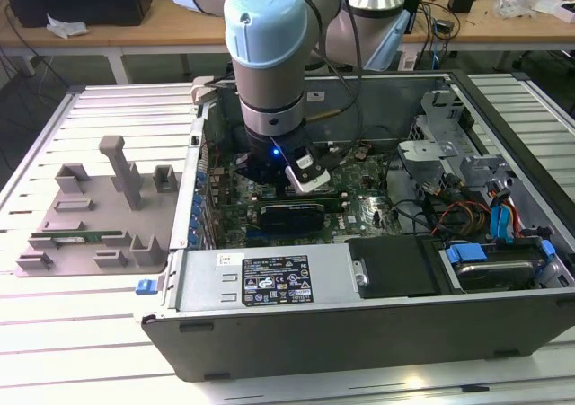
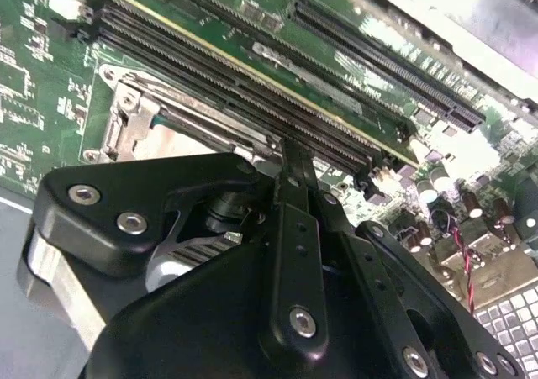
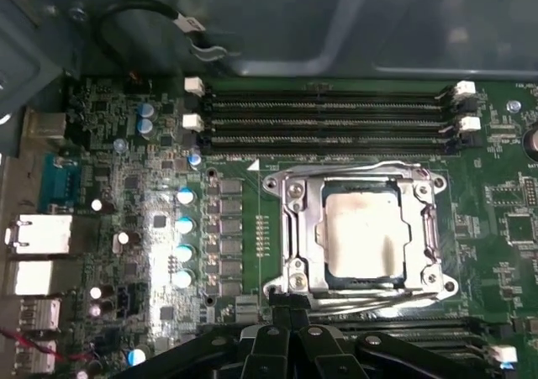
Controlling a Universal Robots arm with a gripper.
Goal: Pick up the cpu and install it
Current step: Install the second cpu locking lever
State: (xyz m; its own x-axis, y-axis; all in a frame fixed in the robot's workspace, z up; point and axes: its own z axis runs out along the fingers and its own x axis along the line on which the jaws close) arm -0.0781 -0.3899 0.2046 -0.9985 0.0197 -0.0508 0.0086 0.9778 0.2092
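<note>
Your computer case (image 1: 377, 333) lies open on the slatted worktop (image 1: 90, 333), arm reaching down inside over the motherboard (image 3: 126, 186). The cpu (image 3: 361, 232) sits in its metal-framed socket (image 3: 290, 228) beside the memory slots (image 3: 328, 118). The gripper (image 3: 290, 324) hangs just beside the socket; its jaws are shut on nothing.

Open computer case (image 1: 359, 333) lying on the slatted table (image 1: 90, 333), with the parts holder (image 1: 99, 212) beside it on the exterior view's left. The arm reaches down into the case over the motherboard (image 1: 359, 212); the drive bays (image 1: 503, 261) lie toward the exterior view's right. In the first wrist view, the cpu (image 3: 361, 232) sits inside the socket frame (image 3: 290, 228), between two banks of memory slots (image 3: 328, 118), with the gripper (image 3: 290, 333) just beside the frame.
</note>
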